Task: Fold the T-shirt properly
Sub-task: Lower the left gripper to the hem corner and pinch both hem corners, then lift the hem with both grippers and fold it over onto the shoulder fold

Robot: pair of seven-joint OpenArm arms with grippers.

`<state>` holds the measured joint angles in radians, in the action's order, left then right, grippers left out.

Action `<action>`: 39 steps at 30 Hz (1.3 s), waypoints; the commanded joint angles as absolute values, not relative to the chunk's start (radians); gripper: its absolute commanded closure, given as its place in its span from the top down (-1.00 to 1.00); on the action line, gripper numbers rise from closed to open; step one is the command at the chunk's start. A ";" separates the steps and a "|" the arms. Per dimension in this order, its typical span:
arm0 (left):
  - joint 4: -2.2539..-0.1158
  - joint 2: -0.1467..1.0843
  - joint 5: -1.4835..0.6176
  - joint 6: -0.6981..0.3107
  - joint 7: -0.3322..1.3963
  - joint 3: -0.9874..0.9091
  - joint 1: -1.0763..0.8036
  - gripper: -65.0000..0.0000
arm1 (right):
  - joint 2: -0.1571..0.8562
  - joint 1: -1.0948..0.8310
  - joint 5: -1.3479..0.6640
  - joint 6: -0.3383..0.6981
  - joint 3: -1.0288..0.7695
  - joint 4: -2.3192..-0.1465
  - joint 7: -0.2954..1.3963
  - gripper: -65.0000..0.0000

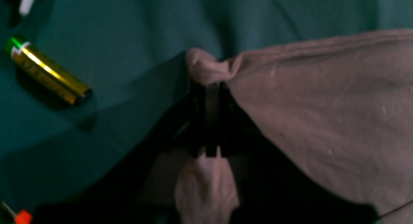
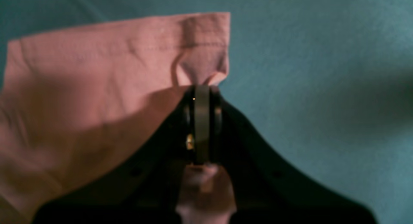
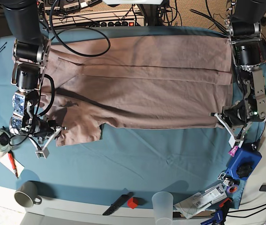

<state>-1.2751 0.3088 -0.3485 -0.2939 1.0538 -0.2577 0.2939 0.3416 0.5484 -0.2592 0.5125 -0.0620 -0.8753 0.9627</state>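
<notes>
The T-shirt (image 3: 137, 89) lies spread across the teal desk (image 3: 147, 159), its near edge clamped at both ends. To fold well, I'd lift both corners together, level and taut, and carry them evenly toward the far edge. The left end effector (image 1: 211, 86) is pressed together, pinching a bunched corner; the right end effector (image 2: 202, 86) likewise pinches the hem corner.
</notes>
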 commanded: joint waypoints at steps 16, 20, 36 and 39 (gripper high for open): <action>-1.436 0.316 -0.485 -0.284 1.231 -0.258 0.316 -1.00 | 0.349 0.520 -0.313 0.497 -0.176 -1.159 1.051 -1.00; -1.436 0.316 -0.518 -0.285 1.257 -0.258 0.316 -1.00 | 0.349 0.476 -0.385 0.546 -0.289 -1.258 1.118 -1.00; -1.526 0.392 -0.630 -0.339 1.309 -0.323 0.232 -1.00 | 0.349 0.243 -0.450 0.588 -0.369 -1.522 1.177 -1.00; -1.526 0.418 -0.686 -0.345 1.309 -0.342 0.215 -1.00 | 0.349 0.218 -0.474 0.588 -0.369 -1.547 1.180 -1.00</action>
<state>-1.5074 0.3992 -0.6701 -0.3428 1.3178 -0.3355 0.1898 0.3313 0.1928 -0.4534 0.5846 -0.3645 -1.5249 1.2007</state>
